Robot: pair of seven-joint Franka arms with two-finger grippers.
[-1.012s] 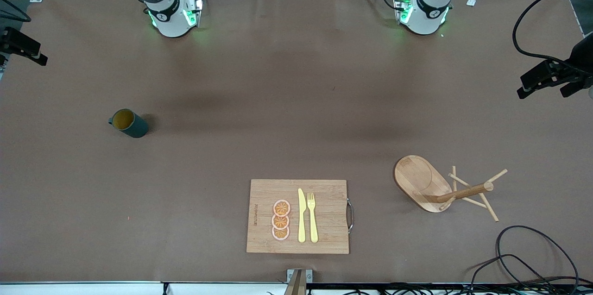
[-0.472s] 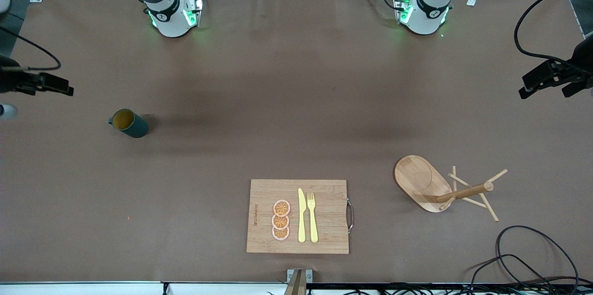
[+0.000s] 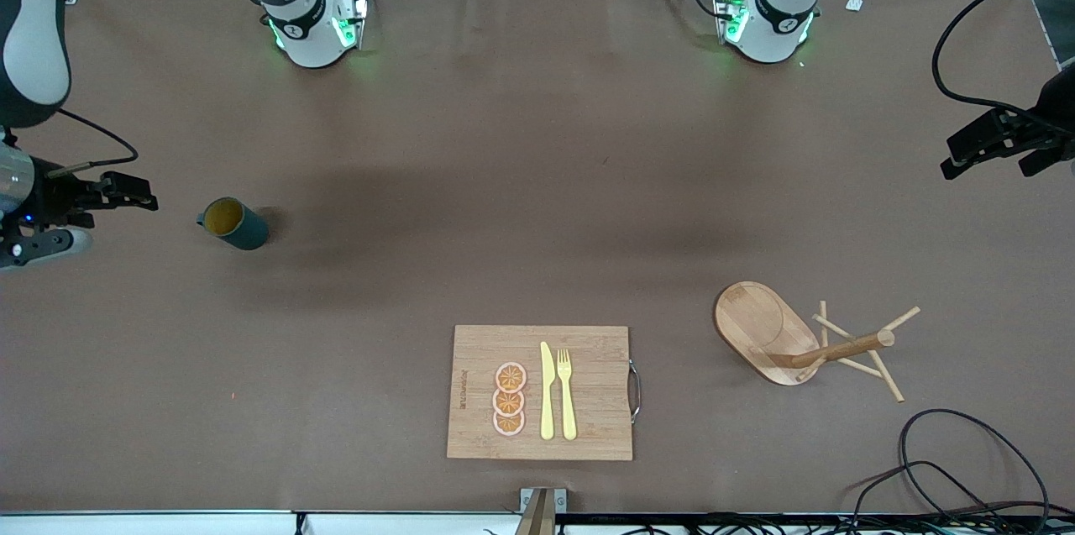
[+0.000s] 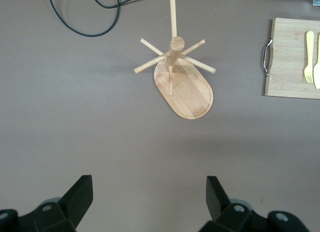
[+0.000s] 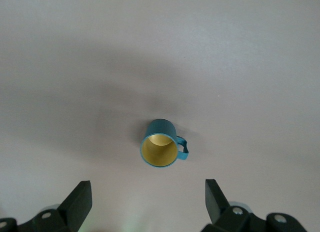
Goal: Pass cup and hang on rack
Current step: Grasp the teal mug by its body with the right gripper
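Cutting board point(image 3: 539, 392): lying nearest the front camera on the brown surface point(image 3: 537, 182); carrying three orange slices point(image 3: 509, 399), a yellow knife point(image 3: 547, 390) and a yellow fork point(image 3: 567, 392) side by side; its metal handle point(image 3: 636, 390) facing the left arm's end.
Cables point(image 3: 949, 468): lying looped at the near corner toward the left arm's end.
Rack point(image 3: 789, 342): standing upright on its oval base toward the left arm's end, slightly farther from the front camera than the board; its pegs spreading from the central post; no cup hanging on it.
Cup point(image 3: 233, 222): standing upright, mouth up, toward the right arm's end, farther from the front camera than the board and well apart from the rack; yellow interior showing.
Right claw point(image 5: 147, 199): hanging released, fingers spread wide, over the surface just beside the cup; grasping nothing.
Left claw point(image 4: 150, 197): hanging released, fingers spread wide, over bare surface near the rack; grasping nothing.
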